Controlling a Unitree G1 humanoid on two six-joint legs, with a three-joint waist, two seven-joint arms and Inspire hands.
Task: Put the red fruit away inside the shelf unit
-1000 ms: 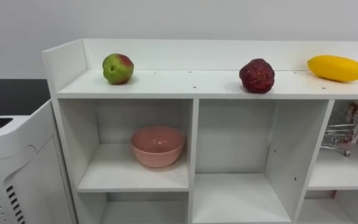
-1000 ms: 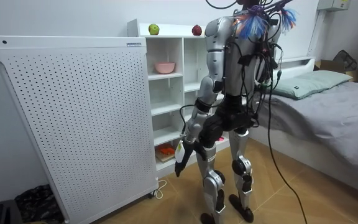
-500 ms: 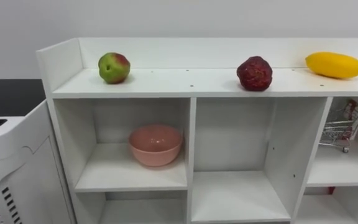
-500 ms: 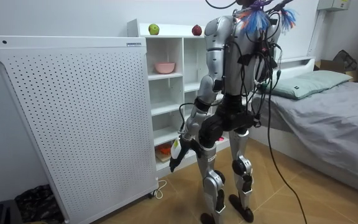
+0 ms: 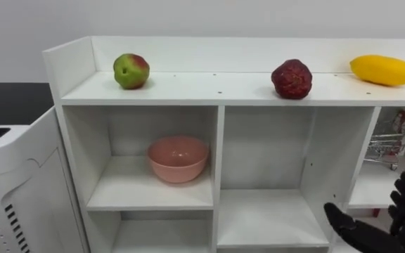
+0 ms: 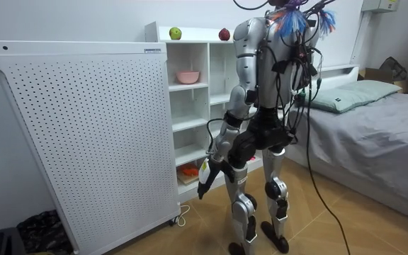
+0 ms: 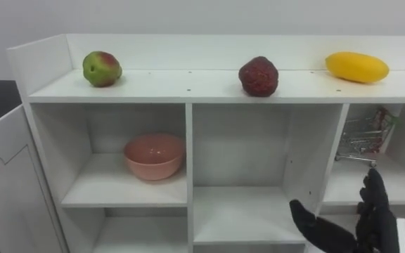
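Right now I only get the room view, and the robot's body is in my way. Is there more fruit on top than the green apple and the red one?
Observer: Yes. A yellow fruit lies on the top board, to the right of the dark red fruit.
Operator: Is its other hand holding anything?
Observer: No. The right hand is open with nothing in it, low in front of the closet.
Operator: What's in the cubby on the right, under the yellow one?
Observer: A little shopping cart made of wire stands there.
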